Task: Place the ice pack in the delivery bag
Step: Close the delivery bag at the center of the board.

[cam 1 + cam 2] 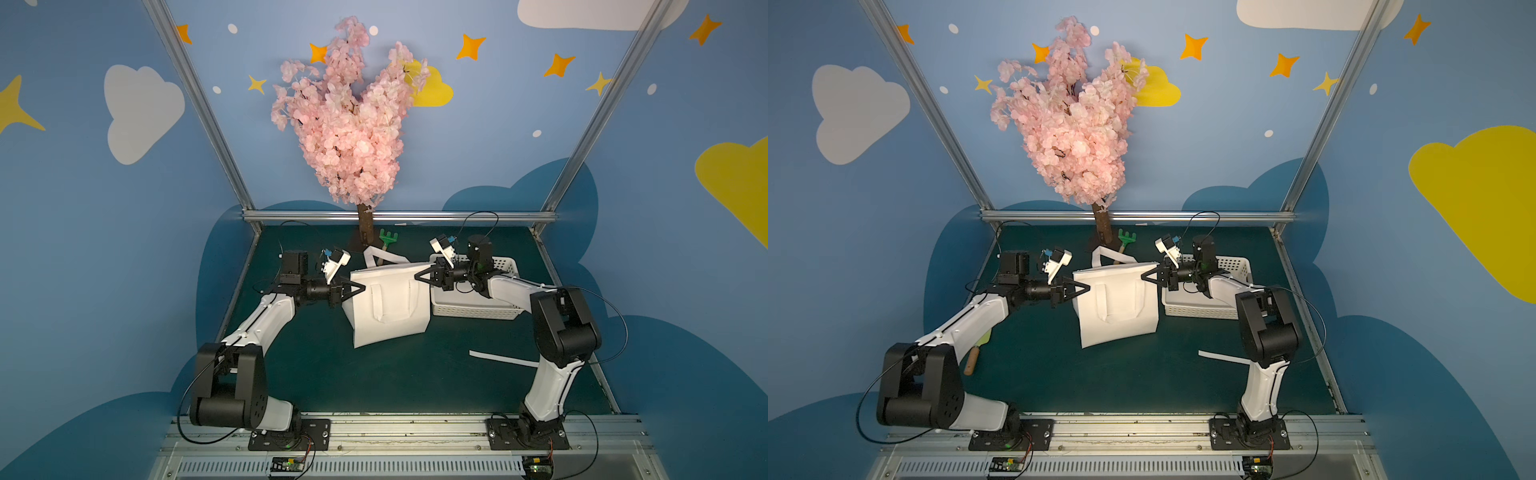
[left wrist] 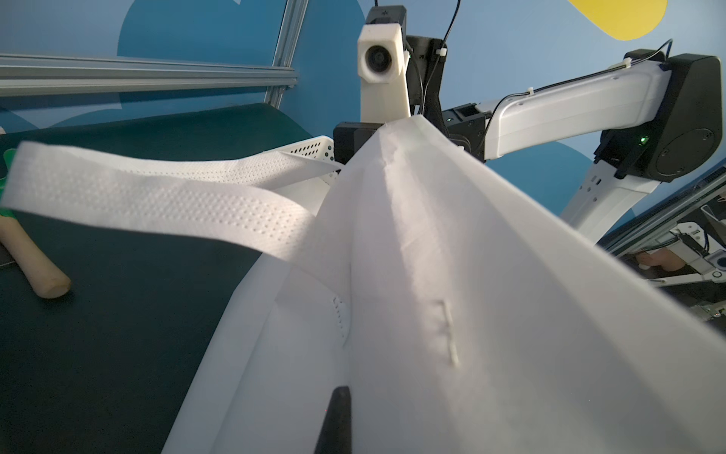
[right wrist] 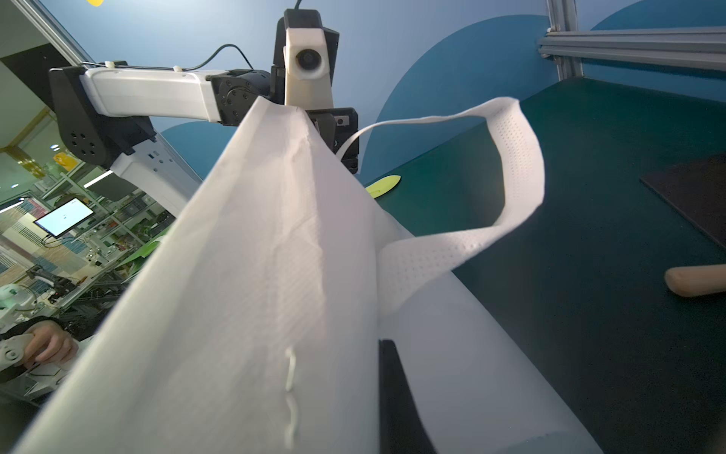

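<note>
Left gripper (image 1: 361,286), right gripper (image 1: 417,276) pinching delivery bag (image 1: 388,316) corners, basket (image 1: 473,311) beside

The left arm (image 1: 266,316) and right arm (image 1: 513,286) rose from their bases at the near edge, elbows bent and forearms angled inward toward each other. The left end effector (image 1: 360,287) pointed across at the other arm with its jaws pressed together. The right end effector (image 1: 419,276) pointed back at it, slightly higher and apart from it, and was likewise closed. Both wrists lay roughly level, with their cameras on top. In each wrist view only one dark finger (image 2: 338,420) (image 3: 396,401) showed.
</note>
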